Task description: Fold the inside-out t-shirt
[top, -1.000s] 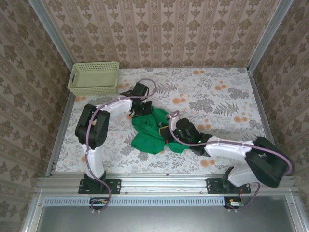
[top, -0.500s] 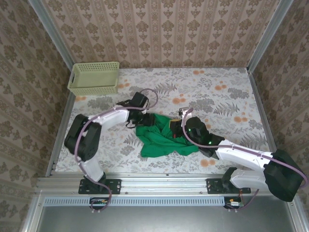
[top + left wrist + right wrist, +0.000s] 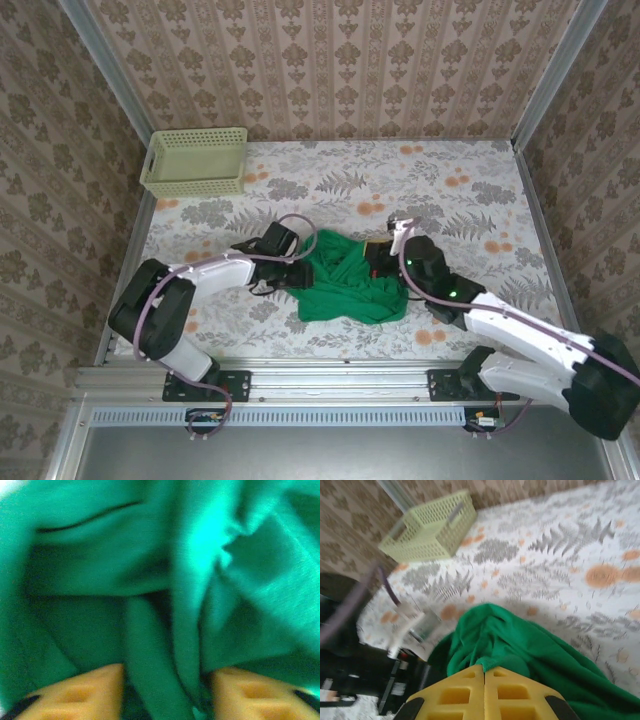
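Right wrist view: basket (image 3: 427,527) beyond bunched t-shirt (image 3: 520,640); left wrist, green folds close-up.

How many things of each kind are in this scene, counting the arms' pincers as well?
green t-shirt: 1
basket: 1
pincers: 2 (left pincer, right pincer)
Total: 4
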Controlling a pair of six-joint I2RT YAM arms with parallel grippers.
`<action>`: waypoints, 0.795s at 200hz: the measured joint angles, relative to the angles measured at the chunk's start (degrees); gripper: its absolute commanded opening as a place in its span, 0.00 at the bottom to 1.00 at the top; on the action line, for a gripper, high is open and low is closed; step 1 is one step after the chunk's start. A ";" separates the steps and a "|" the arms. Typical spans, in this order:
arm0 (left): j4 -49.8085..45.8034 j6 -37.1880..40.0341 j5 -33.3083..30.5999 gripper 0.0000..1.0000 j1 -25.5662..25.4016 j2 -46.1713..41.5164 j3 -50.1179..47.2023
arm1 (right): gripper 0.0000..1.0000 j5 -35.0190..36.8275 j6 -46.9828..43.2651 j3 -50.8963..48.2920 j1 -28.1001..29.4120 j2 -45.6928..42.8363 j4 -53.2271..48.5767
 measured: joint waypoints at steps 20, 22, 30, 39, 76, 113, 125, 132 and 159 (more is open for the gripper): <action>-0.33 0.07 -0.59 0.05 4.70 -0.35 0.70 | 0.00 -0.94 -1.36 5.70 -1.46 -3.28 -4.72; -0.57 0.57 -0.59 0.03 5.31 -0.42 0.96 | 0.00 -0.96 -1.44 6.27 -1.51 -3.37 -5.14; -1.44 0.85 -1.16 0.00 6.78 -0.74 2.27 | 0.00 -1.03 -2.12 9.44 -1.68 -3.67 -6.67; -2.71 0.96 -1.73 0.00 8.92 -1.42 4.79 | 0.00 -0.98 -2.84 12.66 -1.70 -3.85 -8.07; -3.28 1.62 -5.70 0.00 13.14 -7.91 14.88 | 0.00 1.18 -4.94 15.74 -1.70 -8.31 -11.21; -3.48 1.84 -5.62 0.23 11.87 -9.86 14.36 | 0.00 2.49 -1.31 3.10 -1.81 -13.79 -12.96; -4.63 1.31 -5.70 0.33 8.68 -7.67 14.27 | 0.00 2.49 1.57 -2.84 -1.81 -14.03 -13.49; -5.18 1.18 -5.49 0.37 5.75 -6.01 14.29 | 0.00 2.51 3.63 -6.03 -1.81 -13.99 -14.16; -6.12 -1.03 -4.15 0.49 -4.83 0.44 15.67 | 0.00 3.69 11.89 -16.06 -1.73 -16.11 -18.95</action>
